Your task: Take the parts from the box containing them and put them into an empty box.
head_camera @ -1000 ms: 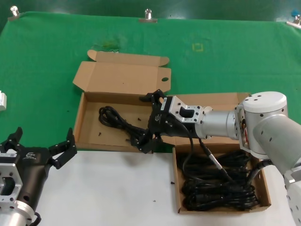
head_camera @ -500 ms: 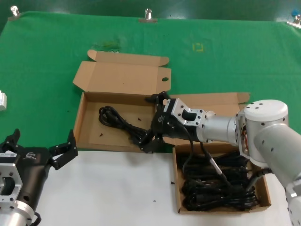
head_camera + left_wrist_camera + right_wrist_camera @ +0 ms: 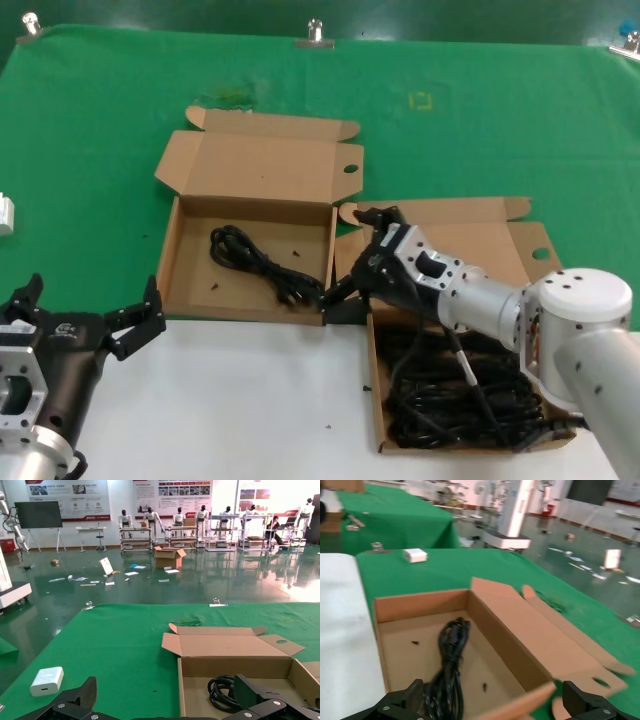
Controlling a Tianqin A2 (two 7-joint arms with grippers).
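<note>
At the robot's left the left gripper (image 3: 85, 320) hangs low over the white tabletop, parked near the front edge with its fingers spread apart and nothing between them, just as it was a second ago. Next along stands the empty box (image 3: 180, 240), lid folded back on the green cloth, and it is no longer quite empty: one black power cord (image 3: 262, 265) lies stretched across its floor, from a coil toward the back left to its plug end near the front right corner. The right gripper's position is what has changed. A second ago the right gripper (image 3: 340, 300) reached over this carton with its fingers already open at the cord's plug end; now it has drawn back to the gap between the two cartons, beside the front right corner, fingers apart and clear of the cord, as the right wrist view also shows, with the cord (image 3: 447, 670) lying loose in the carton below. So one transfer looks finished and the release clean. Rightmost, the box containing them (image 3: 555, 400) holds a tangled heap of remaining parts (image 3: 465, 390), partly hidden by the right arm, so the likely next move is a return there for another bundle.
</note>
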